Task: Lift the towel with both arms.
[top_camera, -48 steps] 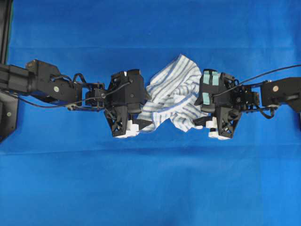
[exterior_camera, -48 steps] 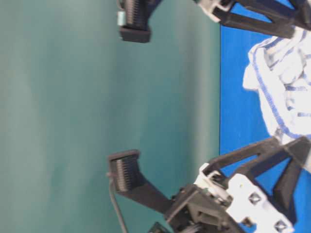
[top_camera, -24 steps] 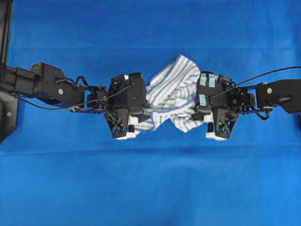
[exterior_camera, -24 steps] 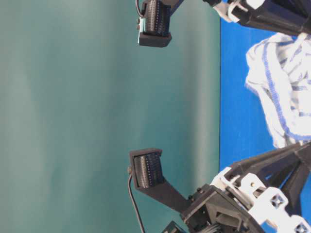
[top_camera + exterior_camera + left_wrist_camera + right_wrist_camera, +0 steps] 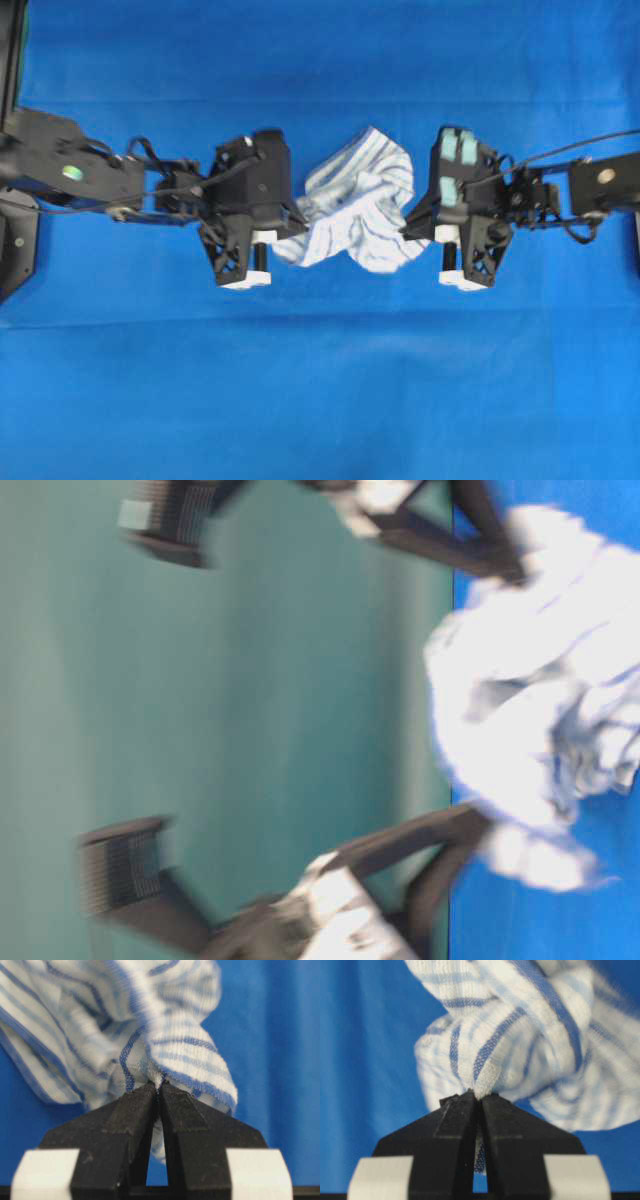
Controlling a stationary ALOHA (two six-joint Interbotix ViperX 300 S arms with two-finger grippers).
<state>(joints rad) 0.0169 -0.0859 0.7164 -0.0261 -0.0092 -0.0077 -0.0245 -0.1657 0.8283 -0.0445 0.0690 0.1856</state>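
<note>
Since a second ago both pairs of jaws have snapped closed on the towel's edges, and the cloth has bunched narrower between them.

Overhead: the towel [image 5: 355, 212], soft white knit with thin blue-grey stripes, hangs crumpled between the two grippers over the plain blue tablecloth [image 5: 320, 400]. The left gripper [image 5: 295, 212] pinches its left edge; the right gripper [image 5: 408, 228], with teal pads on its housing, pinches the right edge. Both black jointed arms reach in level from opposite sides, fingers pointing inward.

Table-level: heavily blurred; the towel [image 5: 540, 700] is a pale bundle between dark finger struts, against the blue cloth and a teal wall [image 5: 250, 730].

Left wrist: the left gripper [image 5: 158, 1091], matte black tapered fingers [image 5: 125, 1120] clenched, bites a ribbed fold of towel [image 5: 125, 1020].

Right wrist: the right gripper [image 5: 477, 1096] likewise clamps a puckered hem of towel [image 5: 520, 1035].
</note>
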